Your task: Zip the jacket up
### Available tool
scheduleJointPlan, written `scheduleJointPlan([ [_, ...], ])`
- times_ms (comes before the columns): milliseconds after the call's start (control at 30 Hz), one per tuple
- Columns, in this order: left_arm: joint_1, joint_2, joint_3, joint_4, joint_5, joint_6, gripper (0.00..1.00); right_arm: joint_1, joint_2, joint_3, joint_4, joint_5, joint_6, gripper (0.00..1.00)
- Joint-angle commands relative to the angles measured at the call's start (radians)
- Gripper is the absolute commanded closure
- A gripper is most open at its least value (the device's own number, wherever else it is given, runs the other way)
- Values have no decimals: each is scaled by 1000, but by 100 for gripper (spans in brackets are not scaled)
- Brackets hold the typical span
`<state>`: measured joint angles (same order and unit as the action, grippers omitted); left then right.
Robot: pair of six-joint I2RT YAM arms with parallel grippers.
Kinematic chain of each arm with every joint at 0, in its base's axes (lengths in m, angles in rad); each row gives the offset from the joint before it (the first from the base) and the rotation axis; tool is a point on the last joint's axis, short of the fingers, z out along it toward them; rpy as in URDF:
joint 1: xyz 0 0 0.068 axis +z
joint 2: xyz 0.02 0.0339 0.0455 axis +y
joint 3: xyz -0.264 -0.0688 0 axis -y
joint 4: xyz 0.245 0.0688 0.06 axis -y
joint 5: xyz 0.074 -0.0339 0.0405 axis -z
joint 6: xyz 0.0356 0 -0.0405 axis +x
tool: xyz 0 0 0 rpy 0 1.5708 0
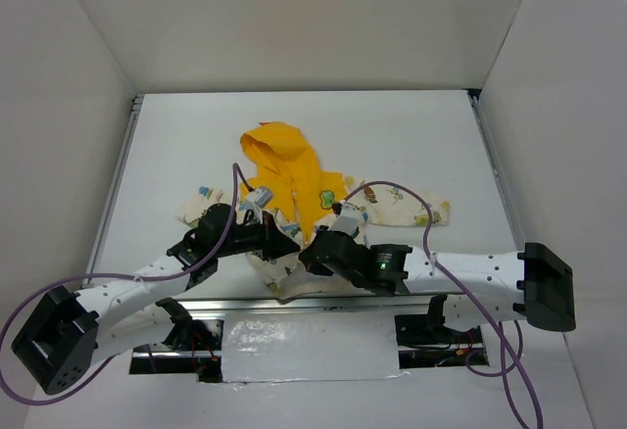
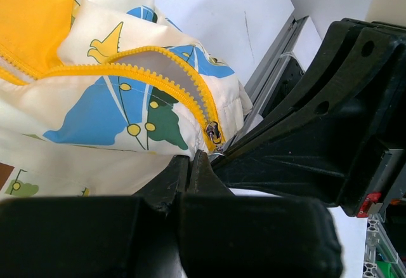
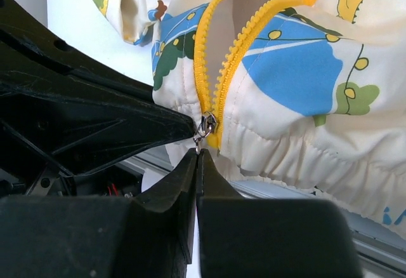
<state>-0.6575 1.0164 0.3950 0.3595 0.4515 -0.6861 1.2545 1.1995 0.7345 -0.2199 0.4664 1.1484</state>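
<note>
The cream jacket (image 1: 294, 215) with cartoon prints lies on the table, its yellow hood (image 1: 279, 155) toward the far side and its hem at the near edge. Its yellow zip (image 3: 222, 56) gapes open above the slider (image 3: 207, 124), which sits at the hem. My right gripper (image 3: 198, 151) is shut on the slider's small metal pull tab. My left gripper (image 2: 190, 158) is shut on the hem fabric just beside the slider (image 2: 214, 132). In the top view both grippers, left (image 1: 277, 249) and right (image 1: 312, 253), meet at the hem.
The jacket's sleeves spread to the left (image 1: 201, 204) and right (image 1: 407, 204). A metal rail (image 1: 323, 304) runs along the table's near edge right under the hem. White walls enclose the table (image 1: 411, 135) on three sides.
</note>
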Motion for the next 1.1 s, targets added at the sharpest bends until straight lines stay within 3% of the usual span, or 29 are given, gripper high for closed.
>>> scheduleJointPlan([
  [0,-1,4,25,55,29,-1,100,5,-29,29,-1,26,33,100],
  [267,-1,2,8,75,47,-1,100,-29,-89,48,-30,-9,89,100],
  [500,-2,-2,-1,70,69,8,100,-115,-139,-18,73,-54,88,100],
  [800,-24,-3,-2,29,90,37,100,-299,-181,-78,277,-267,66,100],
  [900,-42,11,8,4,85,57,100,-349,-186,-96,341,-418,94,100],
  [1067,-73,7,11,-7,75,60,100,-375,-140,-61,289,-374,60,100],
])
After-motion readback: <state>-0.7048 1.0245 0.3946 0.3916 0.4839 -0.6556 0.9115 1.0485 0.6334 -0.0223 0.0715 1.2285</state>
